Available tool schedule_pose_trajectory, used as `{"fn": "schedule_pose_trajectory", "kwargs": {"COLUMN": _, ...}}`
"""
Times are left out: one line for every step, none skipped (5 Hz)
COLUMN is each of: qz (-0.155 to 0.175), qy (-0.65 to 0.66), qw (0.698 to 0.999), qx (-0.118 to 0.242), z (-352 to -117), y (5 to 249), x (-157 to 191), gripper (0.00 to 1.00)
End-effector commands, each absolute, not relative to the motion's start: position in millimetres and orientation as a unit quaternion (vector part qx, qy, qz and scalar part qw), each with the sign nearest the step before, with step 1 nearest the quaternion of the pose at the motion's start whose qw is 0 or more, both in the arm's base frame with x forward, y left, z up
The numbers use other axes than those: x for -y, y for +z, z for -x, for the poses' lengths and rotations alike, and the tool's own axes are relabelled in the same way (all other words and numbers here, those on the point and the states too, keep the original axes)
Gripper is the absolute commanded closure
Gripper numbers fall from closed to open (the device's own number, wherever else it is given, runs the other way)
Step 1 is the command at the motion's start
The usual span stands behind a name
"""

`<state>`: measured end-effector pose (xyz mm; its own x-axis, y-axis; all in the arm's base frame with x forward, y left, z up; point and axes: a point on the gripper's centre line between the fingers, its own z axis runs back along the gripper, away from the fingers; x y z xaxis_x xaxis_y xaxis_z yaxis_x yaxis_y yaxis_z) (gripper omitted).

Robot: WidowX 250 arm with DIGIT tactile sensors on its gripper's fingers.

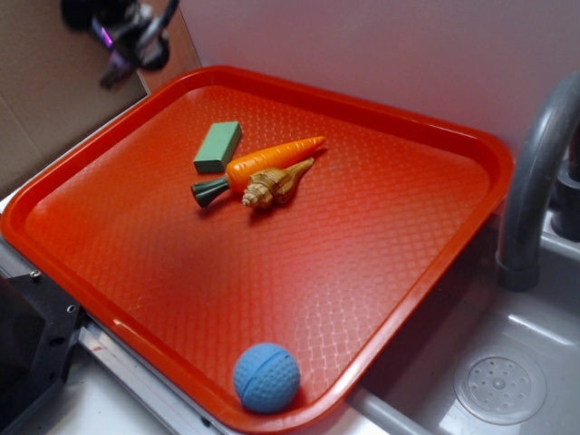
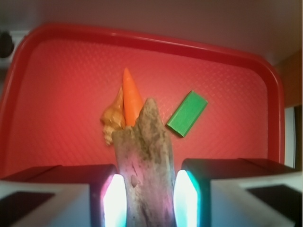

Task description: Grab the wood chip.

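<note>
The tool [image 2: 150, 196] is clamped on the wood chip [image 2: 147, 161]: in the wrist view the rough grey-brown piece stands between the two glowing pads [image 2: 115, 198], pinched on both sides, with its jagged tip pointing away from the camera. It hangs above the red tray [image 2: 61, 94], lifted clear of it, and from this angle its tip overlaps the near end of the carrot [image 2: 131, 97]. In the exterior view the tool [image 1: 122, 41] is up at the top left corner, blurred and dark, above the tray's far edge; I think the chip is somewhere in that smear, but I cannot make it out there. On the tray [image 1: 362, 227] the carrot [image 1: 267, 161] lies with its orange tip toward the back wall and its dark green stem end toward the front. The tan seashell [image 1: 275, 186] lies right against the carrot's side, and the green block [image 1: 217, 147] lies flat just beside the carrot on its other side. A blue ball [image 1: 266, 378] rests in the tray's near corner, well apart from the others. To the right of the tray there is a grey sink [image 1: 507, 381] with a curved grey faucet [image 1: 535, 172].
</note>
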<state>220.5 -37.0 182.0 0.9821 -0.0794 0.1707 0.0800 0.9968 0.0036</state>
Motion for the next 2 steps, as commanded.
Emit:
{"fn": "schedule_pose_trajectory", "kwargs": {"qz": 0.055, "qy": 0.045, "qw": 0.997, "qx": 0.033, "z": -230.9, "y": 202.4, "x": 32.9, "gripper": 1.00}}
{"fn": "schedule_pose_trajectory", "kwargs": {"qz": 0.043, "qy": 0.035, "qw": 0.996, "qx": 0.065, "z": -226.3, "y": 203.7, "x": 34.4, "gripper": 1.00}}
